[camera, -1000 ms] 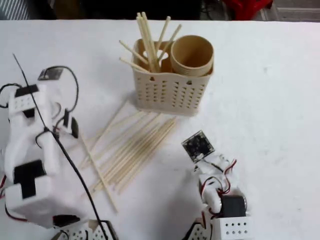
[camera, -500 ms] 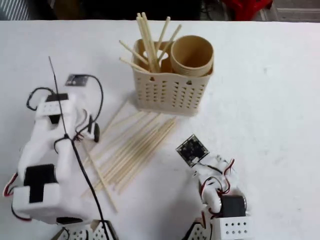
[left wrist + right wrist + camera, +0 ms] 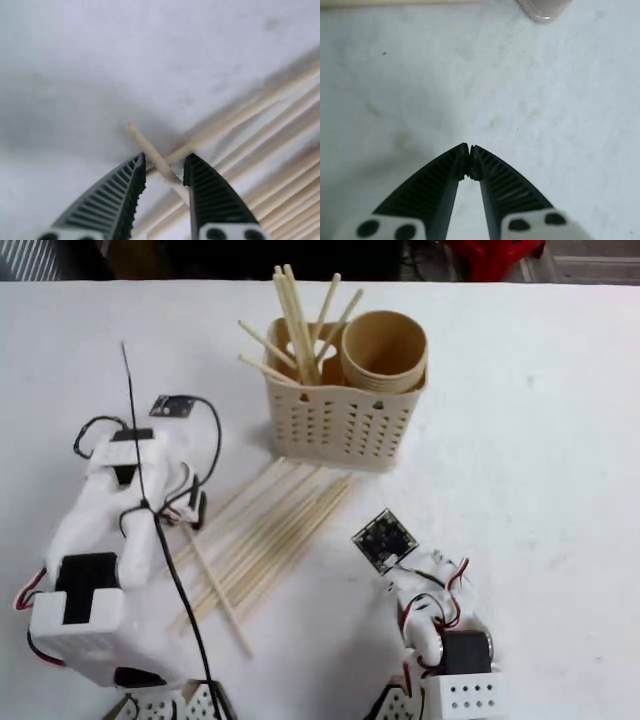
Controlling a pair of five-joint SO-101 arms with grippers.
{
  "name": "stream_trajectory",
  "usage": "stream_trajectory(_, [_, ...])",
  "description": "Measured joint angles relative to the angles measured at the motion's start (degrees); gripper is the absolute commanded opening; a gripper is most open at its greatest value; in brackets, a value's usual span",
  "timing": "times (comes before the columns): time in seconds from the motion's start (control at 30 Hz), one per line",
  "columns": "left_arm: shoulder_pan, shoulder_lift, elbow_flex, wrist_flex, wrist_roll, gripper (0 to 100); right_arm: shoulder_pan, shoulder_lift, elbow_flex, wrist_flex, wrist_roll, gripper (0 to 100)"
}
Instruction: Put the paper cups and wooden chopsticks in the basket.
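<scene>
A cream slotted basket [image 3: 340,425] stands at the back middle of the table. It holds stacked paper cups [image 3: 385,345] and several upright chopsticks [image 3: 300,320]. Several loose wooden chopsticks [image 3: 270,525] lie fanned on the table in front of it, and one chopstick [image 3: 220,595] lies across them. My left gripper [image 3: 192,512] is low at the pile's left edge. It is open, with its fingers on either side of that crossing chopstick [image 3: 150,150]. My right gripper [image 3: 469,161] is shut on nothing, above bare table.
The left arm's white body [image 3: 90,570] and its black cable [image 3: 150,500] take up the table's left front. The right arm [image 3: 430,620] sits at the front middle. White table extends to the right of the basket. A dark edge runs along the back.
The left arm has swung right and forward from the left edge, bringing its gripper down onto the pile. The crossing chopstick has shifted a little to the right. The right arm barely moved.
</scene>
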Motion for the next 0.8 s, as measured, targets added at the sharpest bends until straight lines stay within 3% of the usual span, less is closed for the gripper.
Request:
stream_trajectory(0.1, [1.14,0.00,0.00,0.00,0.00,11,0.00,0.00,0.00,0.00,0.00,1.9])
stream_trajectory(0.27, [2.81,0.09,0.09,-0.97,0.00,3,0.00,0.00,0.00,0.00,0.00,1.9])
stream_trajectory(0.53, [3.69,0.26,-5.45,-2.29,0.44,2,0.00,0.00,0.00,0.00,0.00,1.9])
stream_trajectory(0.8, [3.69,0.35,-23.65,10.02,0.53,2,0.00,0.00,0.00,0.00,0.00,1.9])
